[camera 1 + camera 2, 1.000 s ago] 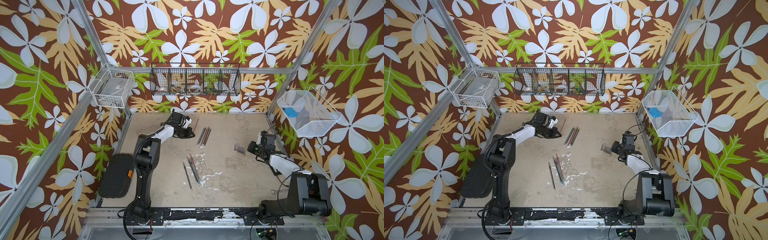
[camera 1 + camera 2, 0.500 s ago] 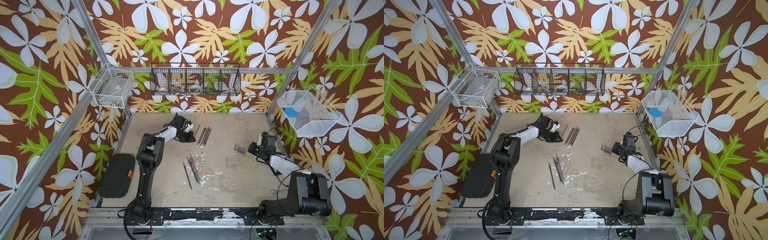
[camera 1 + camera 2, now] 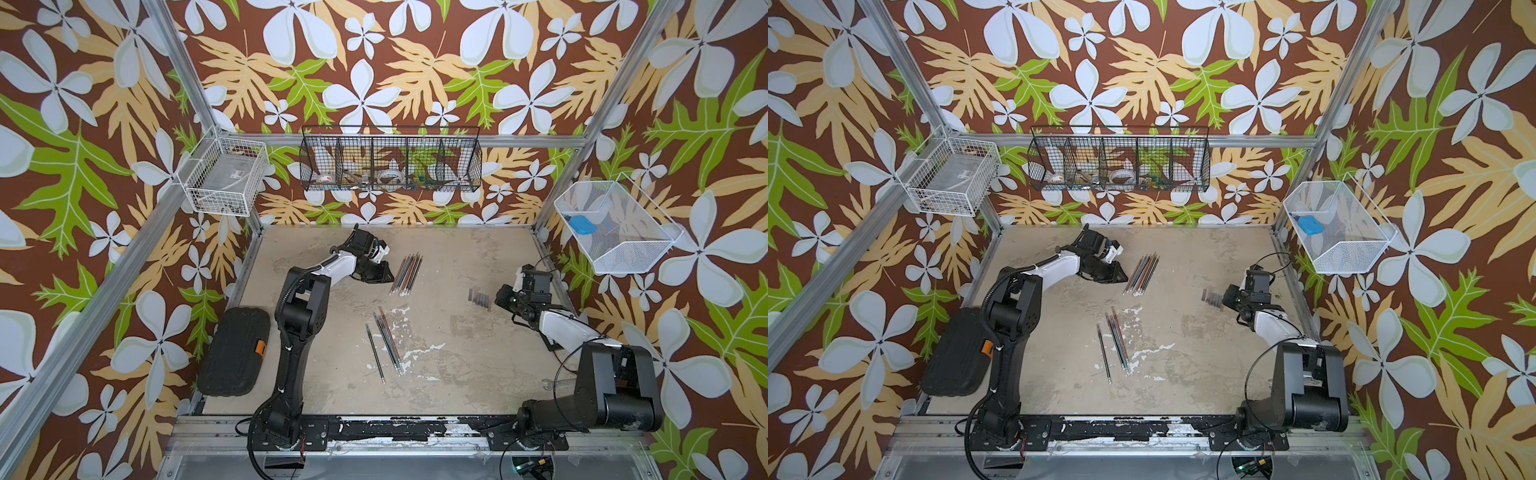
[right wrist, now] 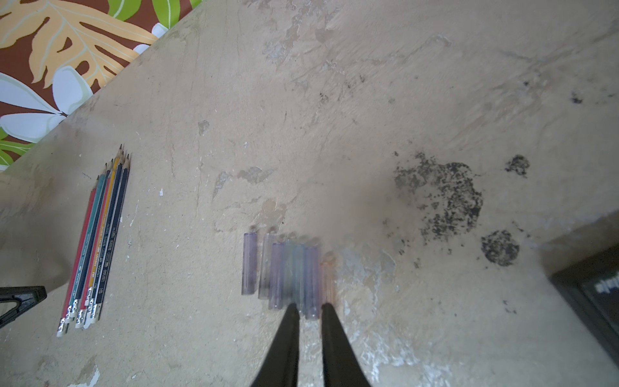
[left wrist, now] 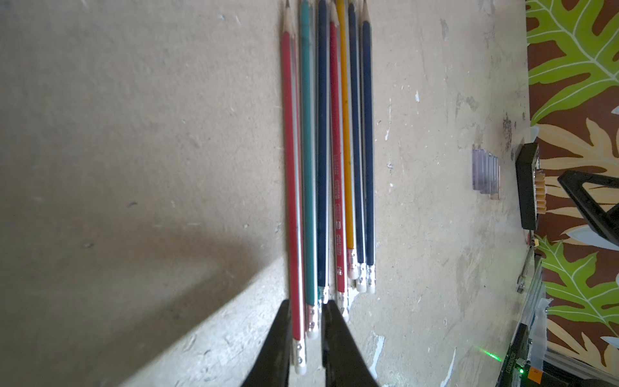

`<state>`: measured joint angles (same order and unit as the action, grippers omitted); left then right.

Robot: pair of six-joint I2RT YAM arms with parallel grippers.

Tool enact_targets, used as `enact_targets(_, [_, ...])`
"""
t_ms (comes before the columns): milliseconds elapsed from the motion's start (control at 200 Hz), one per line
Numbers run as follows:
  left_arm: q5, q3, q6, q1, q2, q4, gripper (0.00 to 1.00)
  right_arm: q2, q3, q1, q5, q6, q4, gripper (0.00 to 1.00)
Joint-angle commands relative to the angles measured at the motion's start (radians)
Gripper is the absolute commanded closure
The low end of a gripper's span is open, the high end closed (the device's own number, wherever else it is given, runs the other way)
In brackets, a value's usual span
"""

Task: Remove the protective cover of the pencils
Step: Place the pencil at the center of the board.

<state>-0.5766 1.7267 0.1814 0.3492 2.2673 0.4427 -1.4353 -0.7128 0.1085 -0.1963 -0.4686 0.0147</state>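
Several pencils (image 3: 406,274) (image 3: 1142,274) lie side by side in a row at the back middle of the table, points bare. My left gripper (image 3: 390,279) (image 3: 1123,277) is low at their eraser ends. In the left wrist view its jaws (image 5: 306,303) stand slightly apart, open, around the ends of a red pencil (image 5: 294,201) and a teal pencil. More pencils (image 3: 384,340) lie loose mid-table. The protective cover, a row of smoky caps (image 3: 480,298) (image 4: 284,271), lies at the right. My right gripper (image 3: 498,297) (image 4: 310,306) sits narrowly open, above the near ends of the caps.
A black case (image 3: 235,351) lies at the left table edge. A white wire basket (image 3: 224,180), a black wire basket (image 3: 390,160) and a white mesh basket (image 3: 615,226) hang on the walls. The right arm's body (image 5: 529,187) stands at the front right corner.
My left gripper has moved down at the eraser end of the pencil row, and its jaws have parted a little. The right arm has stayed put.
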Motion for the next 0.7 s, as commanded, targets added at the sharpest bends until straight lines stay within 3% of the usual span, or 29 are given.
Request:
enact_targets(0, [-0.007, 0.005, -0.007, -0.001, -0.008, -0.003, 0.81, -0.001, 0.002, 0.000, -0.007, -0.005, 0.025, 0.83])
enact_targets(175, [-0.064, -0.038, 0.024, -0.001, -0.069, -0.079, 0.84, 0.025, 0.019, -0.001, -0.037, 0.001, 0.049, 0.85])
enact_targets(355, [-0.219, -0.205, 0.153, 0.000, -0.257, -0.374, 0.84, 0.124, 0.056, -0.054, -0.047, 0.038, 0.096, 0.85])
enact_targets(445, [-0.230, -0.305, 0.273, -0.001, -0.365, -0.566, 0.83, 0.144, 0.057, -0.157, -0.018, 0.064, 0.100, 0.84])
enact_targets(515, [-0.216, -0.333, 0.298, -0.001, -0.431, -0.606, 0.83, 0.142, 0.057, -0.276, 0.011, 0.077, 0.091, 0.84])
enact_targets(621, [-0.141, -0.388, 0.281, -0.001, -0.549, -0.627, 0.83, 0.125, 0.066, -0.450, 0.038, 0.038, 0.130, 0.83])
enact_targets(691, [-0.025, -0.407, 0.289, -0.001, -0.622, -0.600, 0.81, 0.079, 0.036, -0.563, 0.062, 0.017, 0.149, 0.83])
